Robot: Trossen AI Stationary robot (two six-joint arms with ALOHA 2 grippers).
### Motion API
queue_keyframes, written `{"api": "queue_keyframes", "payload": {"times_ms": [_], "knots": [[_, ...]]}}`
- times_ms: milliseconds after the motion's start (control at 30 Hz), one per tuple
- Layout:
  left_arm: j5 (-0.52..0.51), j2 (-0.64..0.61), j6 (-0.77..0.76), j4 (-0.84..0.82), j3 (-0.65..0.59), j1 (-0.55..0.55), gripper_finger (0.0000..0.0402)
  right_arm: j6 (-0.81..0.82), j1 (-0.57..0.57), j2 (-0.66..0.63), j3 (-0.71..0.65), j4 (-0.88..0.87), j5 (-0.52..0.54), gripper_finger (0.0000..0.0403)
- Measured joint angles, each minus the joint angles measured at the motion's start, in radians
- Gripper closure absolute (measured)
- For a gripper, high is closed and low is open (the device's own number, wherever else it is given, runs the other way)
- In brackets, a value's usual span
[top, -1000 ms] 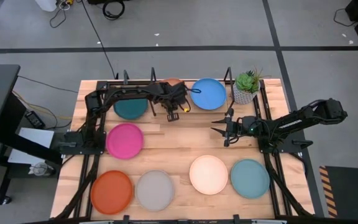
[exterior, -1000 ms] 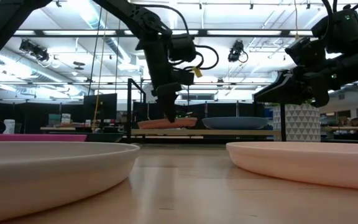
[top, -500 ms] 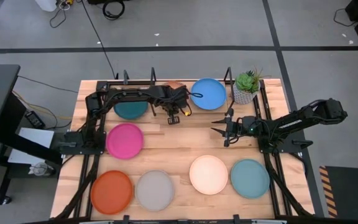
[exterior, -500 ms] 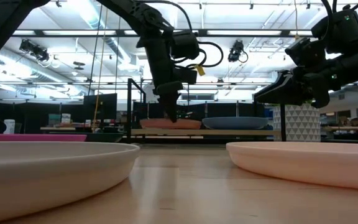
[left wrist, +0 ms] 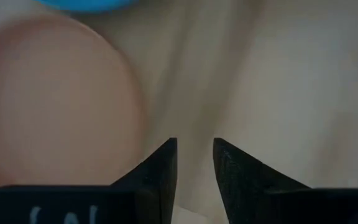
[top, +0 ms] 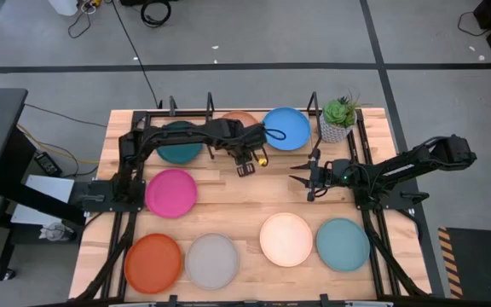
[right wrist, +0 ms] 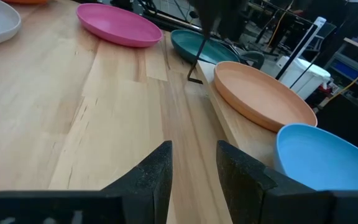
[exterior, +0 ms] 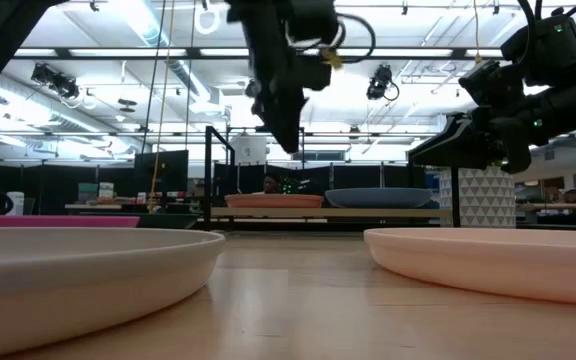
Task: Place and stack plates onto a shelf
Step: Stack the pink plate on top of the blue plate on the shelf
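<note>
The peach-tan plate [top: 235,119] lies flat on the shelf's wood base [right wrist: 232,127], between the dark teal plate [top: 177,143] and the bright blue plate [top: 286,128]. The shelf's black posts [top: 210,104] stand along the far edge. My left gripper [top: 247,167] hovers above the table just near of the peach-tan plate [left wrist: 55,106]. It is open a little and empty [left wrist: 195,162], and in the low view [exterior: 288,135] it is well above the plate [exterior: 273,200]. My right gripper [top: 298,177] waits right of centre, open and empty [right wrist: 194,162].
The magenta plate [top: 170,192] lies at the left. Orange [top: 153,262], grey [top: 212,260], cream [top: 285,239] and light teal [top: 343,244] plates line the near edge. A potted plant [top: 339,119] stands at the far right of the shelf.
My left gripper has set the peach-tan plate down level on the shelf base and let go of its near rim. It has then risen and drawn back toward the table's near and right side. The plate now lies flat where before it was tilted.
</note>
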Motion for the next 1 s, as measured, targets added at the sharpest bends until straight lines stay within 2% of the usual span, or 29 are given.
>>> {"api": "queue_keyframes", "payload": {"times_ms": [133, 400, 733, 1000], "knots": [[0.065, 0.0, -0.195, -0.107, 0.011, -0.07, 0.029, -0.03, 0.0, 0.0, 0.0, 0.01, 0.0, 0.0273], [0.067, 0.0, -0.483, -0.218, -0.093, -0.216, 0.029, -0.086, -0.003, 0.0, 0.0, 0.066, 0.0, 0.0273], [0.063, 0.0, -0.686, -0.238, -0.245, -0.346, 0.029, -0.133, -0.003, 0.0, 0.001, 0.117, 0.0, 0.0273], [0.06, 0.0, -0.869, -0.261, -0.367, -0.376, 0.029, -0.153, -0.003, 0.0, 0.001, 0.136, 0.0, 0.0273]]}}
